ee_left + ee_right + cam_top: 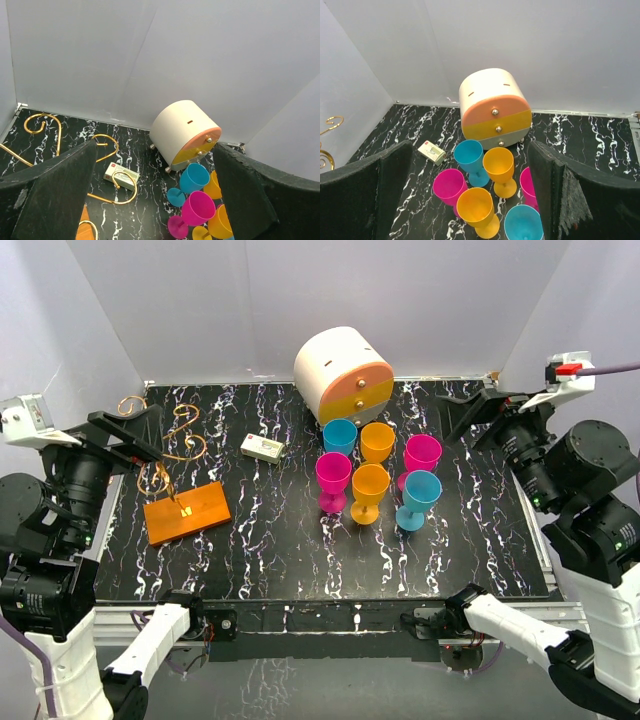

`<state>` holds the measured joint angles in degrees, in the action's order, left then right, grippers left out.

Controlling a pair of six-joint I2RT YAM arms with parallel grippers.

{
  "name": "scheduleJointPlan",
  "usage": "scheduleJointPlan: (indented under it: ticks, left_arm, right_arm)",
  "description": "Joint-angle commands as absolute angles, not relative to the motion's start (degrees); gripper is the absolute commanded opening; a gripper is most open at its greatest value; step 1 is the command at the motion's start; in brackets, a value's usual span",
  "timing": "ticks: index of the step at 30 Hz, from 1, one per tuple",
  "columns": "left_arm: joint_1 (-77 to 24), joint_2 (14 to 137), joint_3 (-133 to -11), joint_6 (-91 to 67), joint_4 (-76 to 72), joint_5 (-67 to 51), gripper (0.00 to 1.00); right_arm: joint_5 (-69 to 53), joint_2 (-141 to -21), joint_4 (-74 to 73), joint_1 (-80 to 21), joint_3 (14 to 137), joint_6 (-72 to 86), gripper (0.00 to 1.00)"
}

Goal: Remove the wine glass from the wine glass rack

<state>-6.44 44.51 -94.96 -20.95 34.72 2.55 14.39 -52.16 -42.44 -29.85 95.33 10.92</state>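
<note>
while both arms' jaws hang released, the left gripper (pixel 155 435) at nine o'clock crowds the wine glass rack (pixel 186 512), whose hooks (pixel 186 436) look bare; six wine glasses (pixel 369 485) stand toward three o'clock. a careless reach could snag wire, toppling it.

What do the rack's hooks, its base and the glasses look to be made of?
Hooks: thin golden wire, probably metal, glossy with bright glints on the curls. Base: flat orange plate, matte and evenly coloured, likely plastic, though painted wood cannot be ruled out. Glasses: opaque pink, orange and blue, smooth with a soft sheen, so likely plastic, not glass.
</note>
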Motion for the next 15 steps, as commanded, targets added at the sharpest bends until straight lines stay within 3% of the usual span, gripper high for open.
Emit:
scheduleJointPlan:
  ticks: [1,15]
  left_arm:
    - [-6.28,44.28,-93.61,-20.18,32.82,2.21,0.99]
    - [-8.57,43.29,-94.09,-19.03,32.91,3.58,0.99]
  right_arm:
    - [13.71,-51.23,-37.07,-29.62,96.1,8.6,0.99]
    - [14.03,-50.13,-34.2,-29.62,93.55,9.07,0.98]
